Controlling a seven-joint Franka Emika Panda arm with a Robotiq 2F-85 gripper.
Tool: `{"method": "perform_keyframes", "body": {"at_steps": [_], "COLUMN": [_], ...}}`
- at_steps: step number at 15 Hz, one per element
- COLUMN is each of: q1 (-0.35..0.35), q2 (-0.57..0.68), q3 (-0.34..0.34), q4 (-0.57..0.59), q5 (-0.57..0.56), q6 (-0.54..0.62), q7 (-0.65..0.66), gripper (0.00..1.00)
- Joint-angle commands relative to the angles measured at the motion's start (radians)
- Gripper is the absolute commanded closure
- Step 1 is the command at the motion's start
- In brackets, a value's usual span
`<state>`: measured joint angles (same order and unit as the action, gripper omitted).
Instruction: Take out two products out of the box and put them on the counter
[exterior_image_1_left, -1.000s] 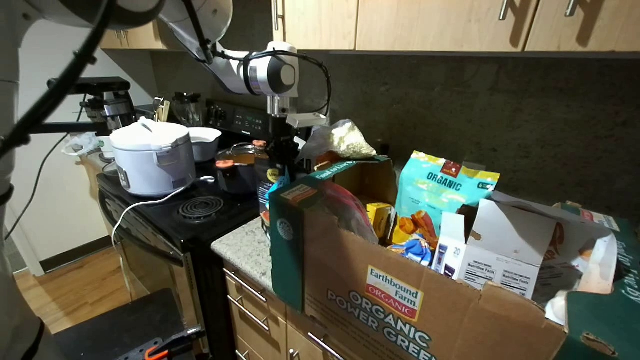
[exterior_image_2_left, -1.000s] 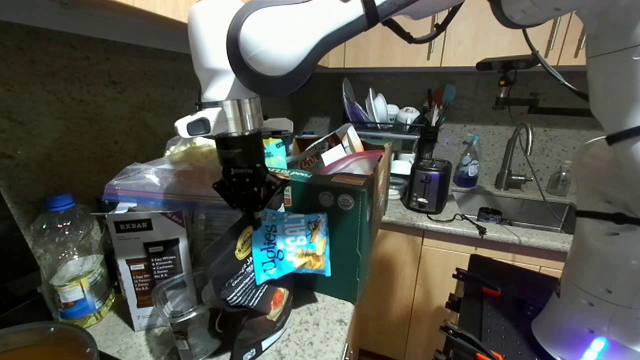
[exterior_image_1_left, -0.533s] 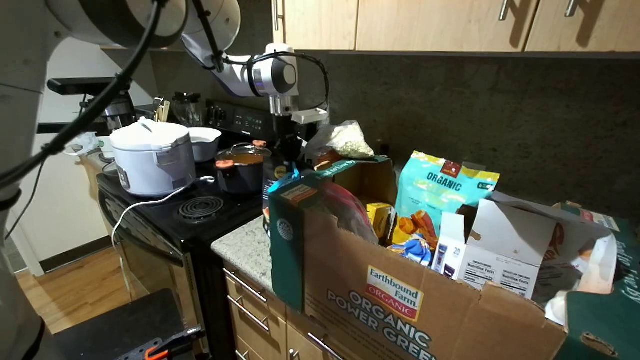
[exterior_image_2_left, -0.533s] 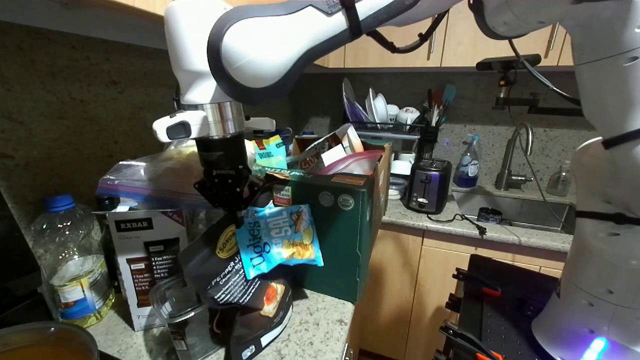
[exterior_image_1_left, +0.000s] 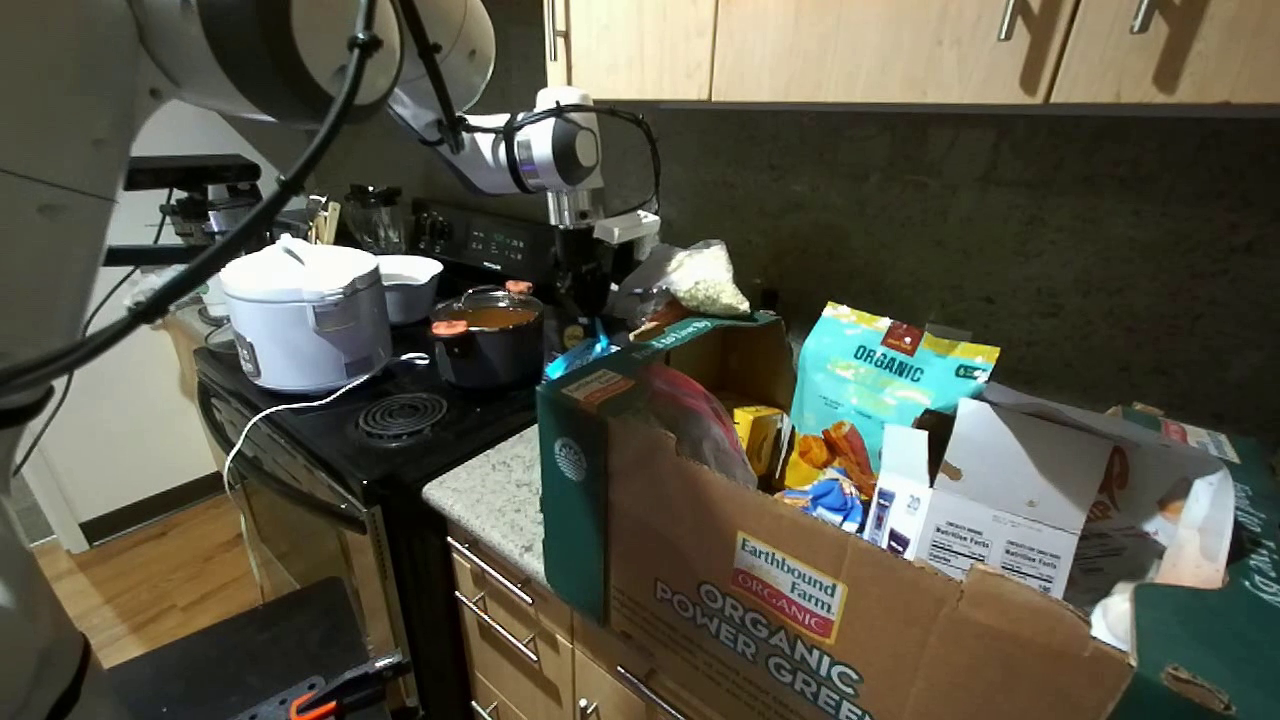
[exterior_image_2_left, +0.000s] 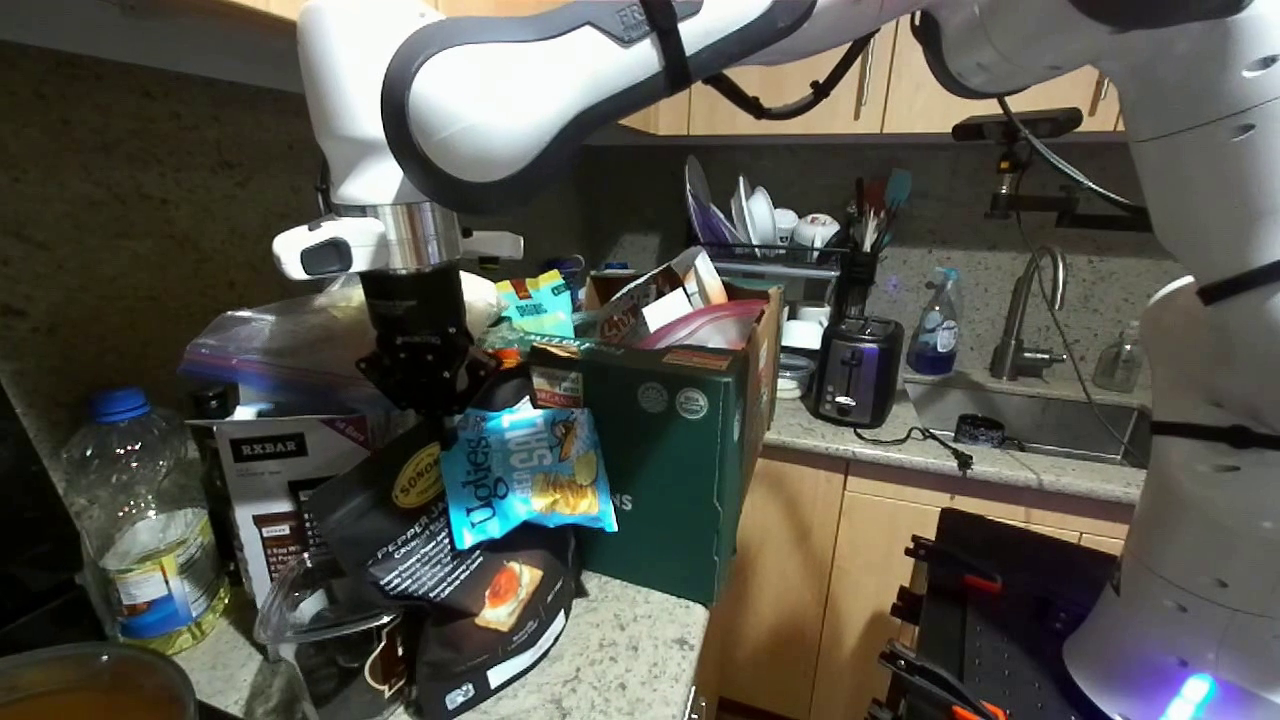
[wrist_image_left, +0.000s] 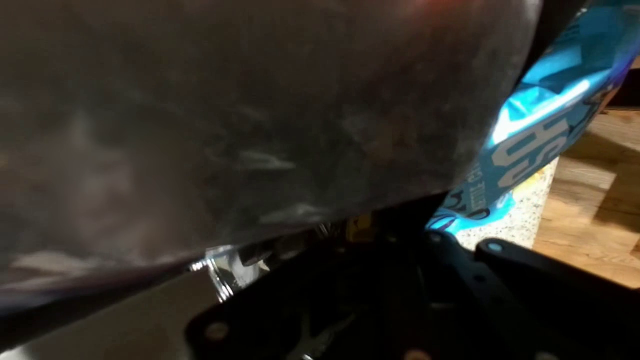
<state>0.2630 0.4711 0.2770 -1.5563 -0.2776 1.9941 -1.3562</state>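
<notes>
My gripper (exterior_image_2_left: 450, 425) points down and is shut on the top corner of a blue "Uglies" chip bag (exterior_image_2_left: 535, 475). The bag hangs in front of the box's green end wall. It also shows in the wrist view (wrist_image_left: 530, 140) and, partly hidden behind the box, in an exterior view (exterior_image_1_left: 580, 355). The brown and green cardboard box (exterior_image_1_left: 860, 590) stands on the grey speckled counter (exterior_image_2_left: 640, 640), filled with groceries. Its green end shows too (exterior_image_2_left: 660, 490). A black pepper jack pouch (exterior_image_2_left: 450, 560) leans just below the held bag. The white bag with orange-red print cannot be made out.
A clear zip bag (exterior_image_2_left: 270, 340) lies beside my gripper and fills much of the wrist view (wrist_image_left: 225, 125). An RXBAR box (exterior_image_2_left: 270, 470), an oil bottle (exterior_image_2_left: 150, 560) and a clear plastic container (exterior_image_2_left: 330, 620) crowd the counter. A pot (exterior_image_1_left: 490, 350) stands on the stove.
My gripper has carried the blue bag away from the box, toward the RXBAR box. The black pouch has shifted and tilted the same way, and the clear container has moved slightly.
</notes>
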Motion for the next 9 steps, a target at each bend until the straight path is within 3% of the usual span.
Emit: {"method": "perform_keyframes", "body": {"at_steps": [1, 8, 9], "q1": [0.011, 0.001, 0.000], "q2": [0.022, 0.030, 0.030], "q3": [-0.013, -0.013, -0.014], "q4": [0.063, 0.060, 0.057], "q5": [-0.025, -0.013, -0.011], "q6": [0.002, 0.001, 0.002], "q7": [-0.033, -0.052, -0.050], "gripper": [0.99, 0.99, 0.93]}}
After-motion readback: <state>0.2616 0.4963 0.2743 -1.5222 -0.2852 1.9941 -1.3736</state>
